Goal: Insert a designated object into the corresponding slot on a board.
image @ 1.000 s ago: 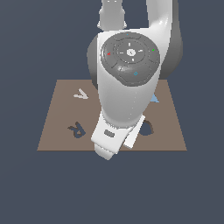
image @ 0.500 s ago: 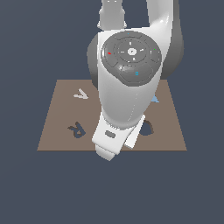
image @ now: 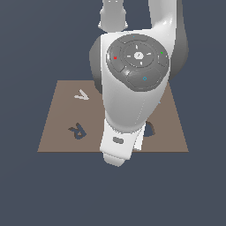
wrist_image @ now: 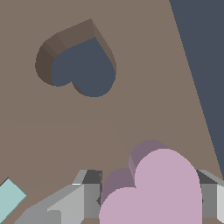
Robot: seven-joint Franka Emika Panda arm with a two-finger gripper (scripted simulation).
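In the wrist view the pale-pink heart piece (wrist_image: 153, 188) sits between my gripper's (wrist_image: 151, 199) two grey fingers (wrist_image: 87, 197), held above the brown board (wrist_image: 52, 127). The gripper is shut on it. The dark navy heart-shaped slot (wrist_image: 83, 65) lies ahead of the held heart, apart from it. In the exterior view the arm hides the heart. Only an edge of the slot (image: 150, 129) shows beside the arm on the board (image: 57, 132).
A dark R-shaped cutout (image: 78, 131) and a pale V-shaped piece (image: 81, 94) lie on the board toward the exterior view's left. A corner of a teal piece (wrist_image: 8, 199) shows in the wrist view. The board's edge (wrist_image: 188, 65) runs close to the slot.
The arm's large round joint has turned and the arm has shifted slightly toward the exterior view's right. It now hides the small blue piece that showed behind it earlier.
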